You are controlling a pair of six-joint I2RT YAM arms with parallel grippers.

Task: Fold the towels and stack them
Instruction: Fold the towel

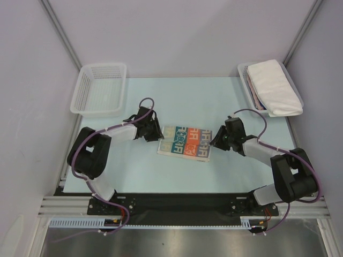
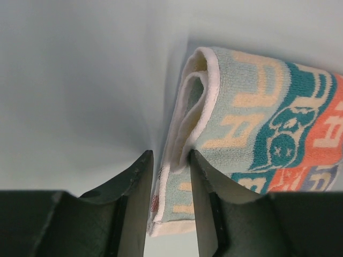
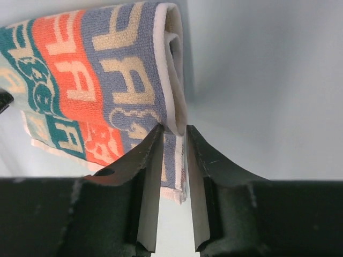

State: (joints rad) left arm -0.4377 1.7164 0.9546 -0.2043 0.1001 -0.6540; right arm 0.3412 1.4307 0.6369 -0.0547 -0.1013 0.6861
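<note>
A folded towel with colourful RABBIT lettering (image 1: 185,143) lies flat in the middle of the table. My left gripper (image 1: 159,134) is at its left end. In the left wrist view the jaws (image 2: 170,155) are open and straddle the layered edge of the towel (image 2: 257,107), with a sliver of gap on the left side. My right gripper (image 1: 213,140) is at the right end. In the right wrist view it (image 3: 174,128) is slightly open at the towel's (image 3: 91,69) folded edge. A folded white towel (image 1: 274,85) lies on a pinkish one (image 1: 257,100) in the right basket.
A white mesh basket (image 1: 244,72) at the back right holds the stacked towels. A second white mesh basket (image 1: 102,65) stands at the back left with nothing in it. Grey walls close in the table on three sides.
</note>
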